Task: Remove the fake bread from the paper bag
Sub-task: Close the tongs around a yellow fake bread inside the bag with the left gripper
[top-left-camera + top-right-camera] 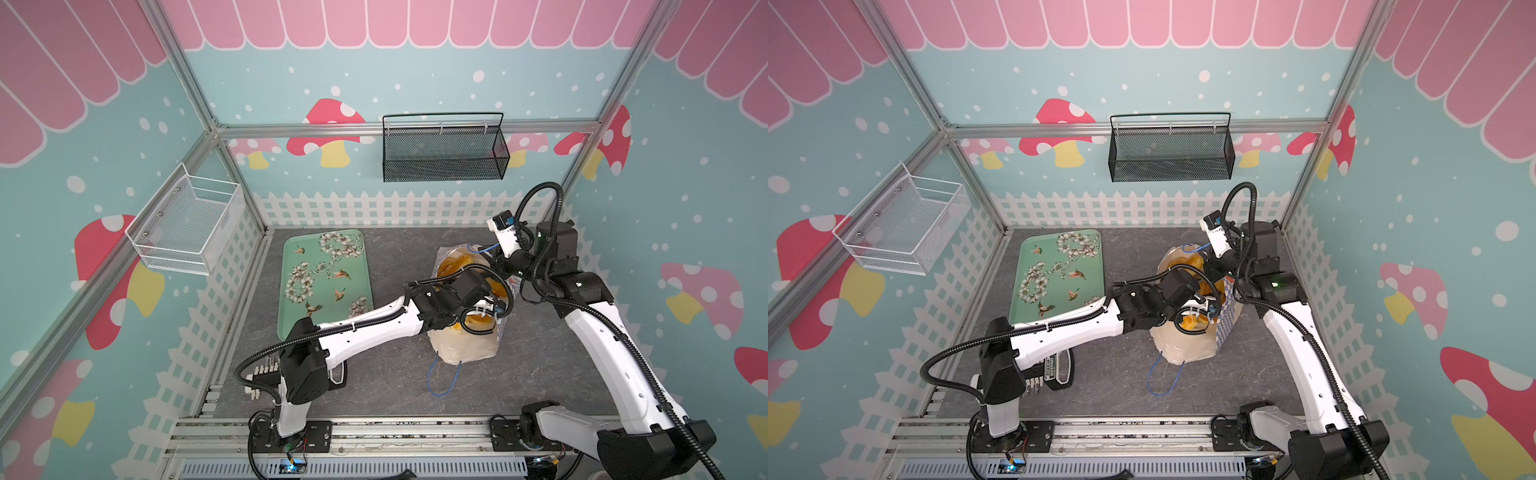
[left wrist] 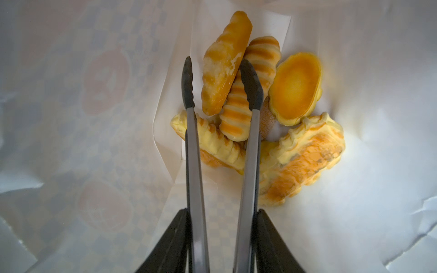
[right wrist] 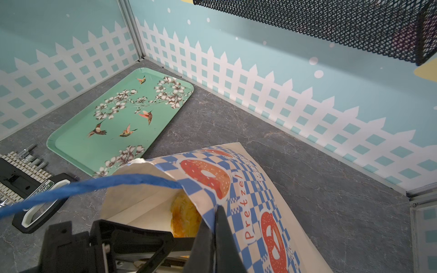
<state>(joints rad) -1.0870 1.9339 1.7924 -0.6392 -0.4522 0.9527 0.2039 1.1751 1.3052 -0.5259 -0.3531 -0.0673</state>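
One paper bag (image 1: pixel 465 349) stands just right of centre in both top views on the grey worktop (image 1: pixel 540 365), mouth open upward, with both arms reaching to it. The left gripper (image 2: pixel 222 238) is down inside the mouth. Its two grey fingers (image 2: pixel 170 241) are part open and hold nothing; their two dark tips stand apart on either side of a long glazed loaf. The fake bread (image 2: pixel 224 66) lies on the bag's floor, in the upper middle of the left wrist view. Six pieces show: two long loaves, one round tart-like piece, two flaky pastries and one brown piece mostly hidden. The right gripper (image 3: pixel 214 236) has its fingers (image 3: pixel 224 234) closed on the bag's checkered rim, low in the right wrist view. Two blue cord handles (image 1: pixel 442 378) show, one lying on the worktop below the bag, one at the rim's upper side. One green floral tray (image 3: pixel 78 146) lies left of the bag, apart from it. Two baskets hang on the walls: one black mesh basket (image 1: pixel 444 153) at upper centre, one white wire basket (image 1: pixel 187 224) at left
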